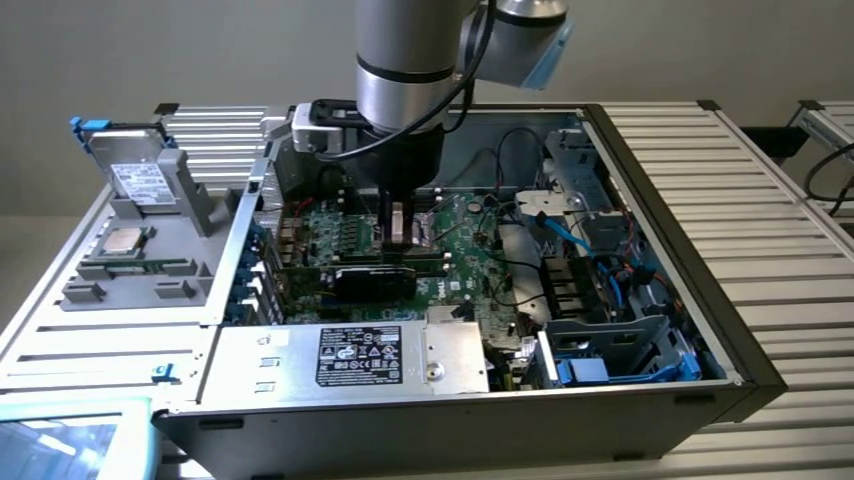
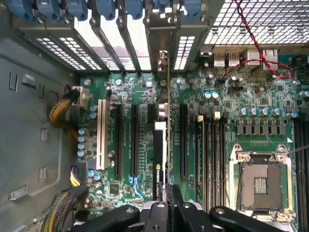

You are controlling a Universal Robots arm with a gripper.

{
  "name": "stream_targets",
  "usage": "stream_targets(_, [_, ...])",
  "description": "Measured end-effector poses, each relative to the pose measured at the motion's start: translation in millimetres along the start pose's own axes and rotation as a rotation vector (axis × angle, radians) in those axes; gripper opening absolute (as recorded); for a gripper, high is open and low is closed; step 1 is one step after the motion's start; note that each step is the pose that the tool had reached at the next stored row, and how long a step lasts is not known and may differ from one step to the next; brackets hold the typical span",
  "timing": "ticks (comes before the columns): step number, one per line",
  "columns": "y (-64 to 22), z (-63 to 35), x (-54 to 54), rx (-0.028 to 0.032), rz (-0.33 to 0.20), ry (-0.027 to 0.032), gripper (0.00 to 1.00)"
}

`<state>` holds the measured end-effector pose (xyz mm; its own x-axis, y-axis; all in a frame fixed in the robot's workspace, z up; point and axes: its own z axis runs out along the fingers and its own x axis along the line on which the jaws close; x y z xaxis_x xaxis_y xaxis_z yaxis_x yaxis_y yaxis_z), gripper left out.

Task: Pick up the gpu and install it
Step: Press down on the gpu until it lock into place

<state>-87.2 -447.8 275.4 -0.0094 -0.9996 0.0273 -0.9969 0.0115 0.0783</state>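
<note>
An open computer case [image 1: 641, 180] is seen lying on its side on a counter [image 1: 761, 200] of ribbed metal slats. Inside it, a large green motherboard [image 1: 461, 250] is laid flat. The robot arm [image 1: 400, 70] is lowered into the case from above, with its gripper [image 1: 398, 232] down over the middle of the board.

The gpu [image 1: 371, 282] is seen standing on edge on the motherboard, its black side facing the exterior view's front, just beneath the gripper. In the wrist view the card [image 2: 159, 159] is shown edge-on, a thin black strip with a small green logo, lined up along one of the long black expansion slots [image 2: 134, 140] and reaching toward the slotted rear panel with its blue clips [image 2: 104, 7]. The jaws are pressed together on the card's top edge, so that the gpu is pinched between them.

Beside the card, an empty processor socket [image 2: 260, 183] with its metal frame is seen on the board, and a red cable [image 2: 251, 43] is draped near the rear ports. On the exterior view's left, a grey holder [image 1: 134, 270] carrying a processor chip [image 1: 123, 239] is set on the counter outside the case. A labelled power supply [image 1: 354, 355] is mounted at the near edge of the case.
</note>
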Motion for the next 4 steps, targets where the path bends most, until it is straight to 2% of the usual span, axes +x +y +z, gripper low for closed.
stream_targets(4, [0.0, -0.1, 0.0, -0.0001, 0.0, 0.0001, 0.12])
